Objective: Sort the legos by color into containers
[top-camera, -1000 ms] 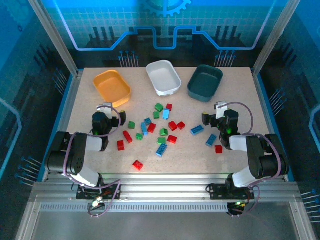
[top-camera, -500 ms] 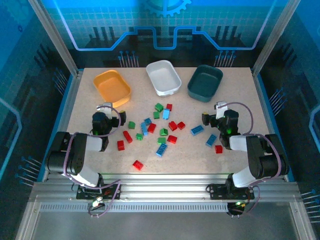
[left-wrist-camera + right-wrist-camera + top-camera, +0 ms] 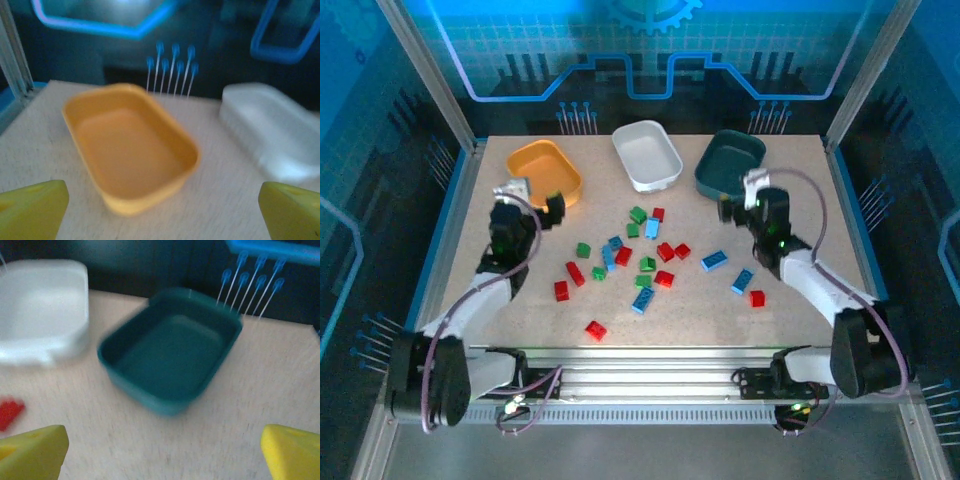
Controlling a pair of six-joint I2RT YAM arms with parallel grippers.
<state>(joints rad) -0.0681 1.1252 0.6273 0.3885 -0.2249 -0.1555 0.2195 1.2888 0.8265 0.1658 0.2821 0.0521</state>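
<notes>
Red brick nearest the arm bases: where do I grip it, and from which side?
Probably pinch the red brick across its two long side faces, coming straight down. It lies flat and skewed on the table, so turn the wrist to match; no other brick crowds it, leaving room on both sides.

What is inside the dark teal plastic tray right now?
Nothing visible: the dark teal rounded plastic tray shows a bare floor. The inner face of its near wall is hidden.

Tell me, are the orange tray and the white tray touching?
Apart. The top view shows bare table between the orange tray and the white tray.
</notes>
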